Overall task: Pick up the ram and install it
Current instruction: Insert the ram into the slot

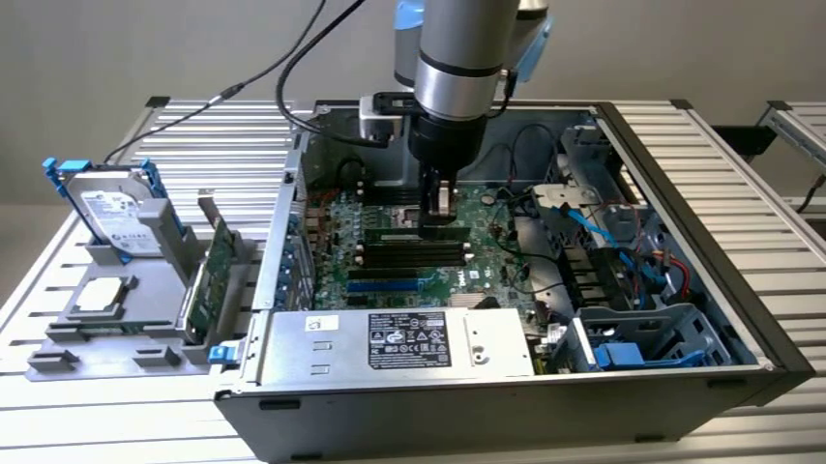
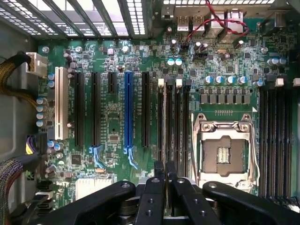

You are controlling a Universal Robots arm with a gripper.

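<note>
The ram [image 1: 416,232] is a thin green stick held on edge above the front bank of memory slots of the motherboard [image 1: 387,266], inside the open computer case [image 1: 722,290]. My gripper [image 1: 440,215] reaches straight down onto the ram's top edge, its fingers shut on it. In the wrist view the black fingers [image 2: 159,187] are pressed together. The ram [image 2: 166,122] runs away from them edge-on, above the slots. The slots below it are bare.
A grey fixture [image 1: 130,309] at the exterior view's left holds a silver hard drive with blue rails [image 1: 110,213], a green expansion card [image 1: 213,275] and a processor [image 1: 103,298]. Inside the case are the power supply [image 1: 400,343], blue cables [image 1: 587,227] and the bare processor socket [image 2: 225,152].
</note>
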